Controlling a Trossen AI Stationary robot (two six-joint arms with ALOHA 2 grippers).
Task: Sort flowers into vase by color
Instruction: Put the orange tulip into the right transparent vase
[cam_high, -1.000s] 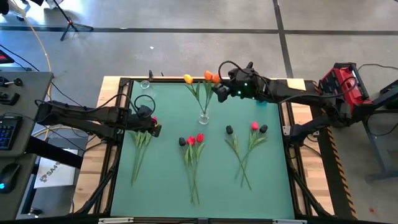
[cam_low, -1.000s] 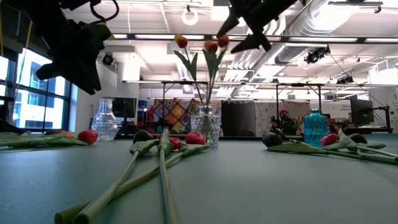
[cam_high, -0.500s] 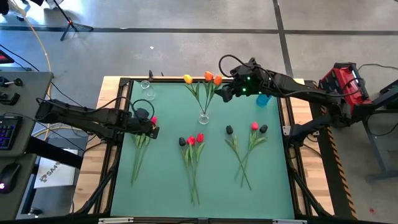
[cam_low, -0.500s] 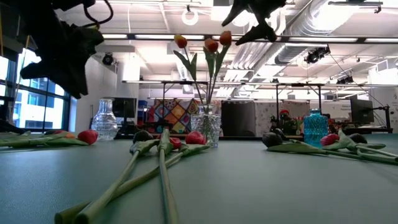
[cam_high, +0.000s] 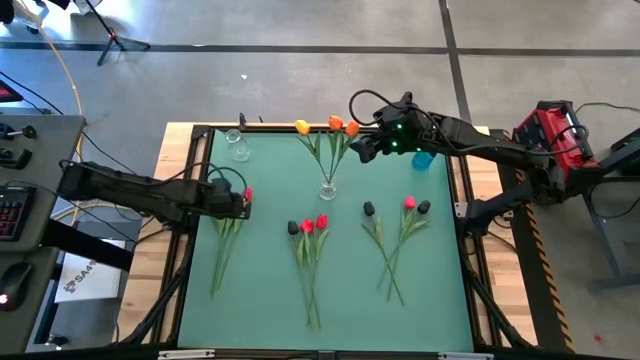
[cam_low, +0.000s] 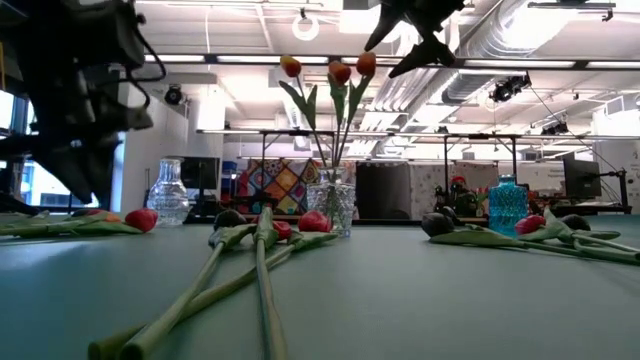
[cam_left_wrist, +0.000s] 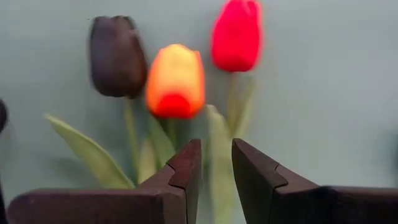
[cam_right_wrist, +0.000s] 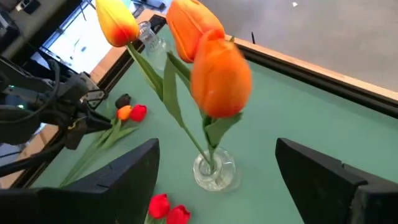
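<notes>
green table holds tulips; left gripper narrowly parted, right gripper spread.

I find the bench topped with a green mat inside a wooden frame. Beyond its left edge stands a grey desk carrying a keyboard and a mouse. A red unit sits off the far right corner. Beyond the far edge I note a multicoloured panel and ceiling ducting.
</notes>
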